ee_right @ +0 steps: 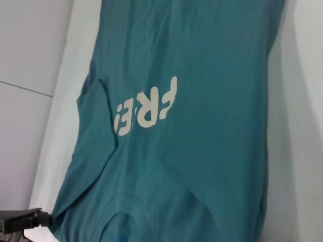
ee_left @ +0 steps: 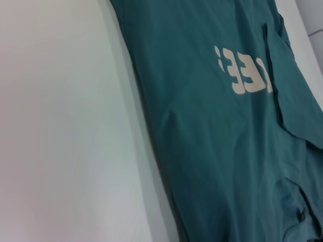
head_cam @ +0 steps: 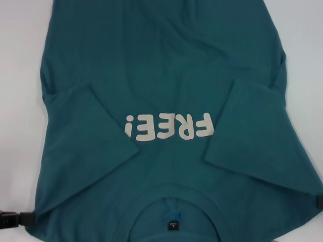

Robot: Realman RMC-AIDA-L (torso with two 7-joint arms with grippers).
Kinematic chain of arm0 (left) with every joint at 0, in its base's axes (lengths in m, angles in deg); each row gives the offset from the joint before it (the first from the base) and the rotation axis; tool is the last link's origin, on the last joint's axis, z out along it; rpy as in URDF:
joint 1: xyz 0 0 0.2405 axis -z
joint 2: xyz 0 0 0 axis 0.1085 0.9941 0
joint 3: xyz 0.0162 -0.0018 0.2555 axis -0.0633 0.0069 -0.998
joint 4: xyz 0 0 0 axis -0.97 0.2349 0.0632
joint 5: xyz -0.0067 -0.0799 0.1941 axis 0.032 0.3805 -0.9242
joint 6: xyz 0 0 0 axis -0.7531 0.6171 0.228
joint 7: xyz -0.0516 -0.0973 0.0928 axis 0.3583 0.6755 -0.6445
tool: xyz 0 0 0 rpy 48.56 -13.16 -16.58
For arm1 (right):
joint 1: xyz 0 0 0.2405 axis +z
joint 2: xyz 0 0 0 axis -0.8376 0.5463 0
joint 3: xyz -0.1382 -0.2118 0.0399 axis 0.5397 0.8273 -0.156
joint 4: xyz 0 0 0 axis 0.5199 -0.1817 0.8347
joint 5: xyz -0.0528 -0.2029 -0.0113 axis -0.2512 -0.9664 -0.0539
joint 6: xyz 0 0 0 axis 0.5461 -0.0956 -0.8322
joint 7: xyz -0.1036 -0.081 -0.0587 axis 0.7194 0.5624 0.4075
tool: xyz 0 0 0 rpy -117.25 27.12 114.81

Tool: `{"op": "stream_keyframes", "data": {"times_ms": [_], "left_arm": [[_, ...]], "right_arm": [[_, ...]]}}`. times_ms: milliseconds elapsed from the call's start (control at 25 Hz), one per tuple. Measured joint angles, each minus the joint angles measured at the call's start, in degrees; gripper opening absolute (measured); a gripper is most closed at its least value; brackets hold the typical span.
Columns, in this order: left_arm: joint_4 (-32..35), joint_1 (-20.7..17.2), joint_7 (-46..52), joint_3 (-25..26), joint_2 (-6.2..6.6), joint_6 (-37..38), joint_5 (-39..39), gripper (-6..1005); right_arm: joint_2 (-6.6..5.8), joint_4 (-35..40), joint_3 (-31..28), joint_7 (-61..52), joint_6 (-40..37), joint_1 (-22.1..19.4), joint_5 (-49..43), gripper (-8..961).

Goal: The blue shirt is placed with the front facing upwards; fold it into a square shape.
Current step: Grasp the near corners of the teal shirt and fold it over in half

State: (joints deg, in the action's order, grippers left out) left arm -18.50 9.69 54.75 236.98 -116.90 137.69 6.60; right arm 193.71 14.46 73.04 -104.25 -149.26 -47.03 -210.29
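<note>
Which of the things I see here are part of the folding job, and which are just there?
Part of the job:
- blue shirt, sleeves folded inward
- left hand, at its near left corner
- right hand, at its near right corner

Just there:
- white table

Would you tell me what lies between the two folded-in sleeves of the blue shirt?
In the head view, the pale "FREE!" lettering sits on the blue shirt between the left sleeve and the right sleeve; nothing else lies there.

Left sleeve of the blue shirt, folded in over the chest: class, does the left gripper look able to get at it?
Probably yes. The left gripper sits at the blue shirt's near left shoulder edge, and the folded left sleeve lies on top, uncovered.
</note>
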Motion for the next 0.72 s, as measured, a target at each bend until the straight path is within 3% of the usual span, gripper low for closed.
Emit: {"op": "stream_keyframes", "data": {"times_ms": [280,720], "left_arm": [[0.02,-1.05,-0.65,-0.05,-0.29,1.38,-0.17,62],[0.29,-0.60,-0.66,0.43,-0.18,1.45,0.31,67]], "right_arm": [[0.10,0.38,-1.20,0.98,-0.85,-1.55,-0.08,36],[-0.84,0.47,-3.08,1.42,-1.57,-1.42,0.10,35]]}}
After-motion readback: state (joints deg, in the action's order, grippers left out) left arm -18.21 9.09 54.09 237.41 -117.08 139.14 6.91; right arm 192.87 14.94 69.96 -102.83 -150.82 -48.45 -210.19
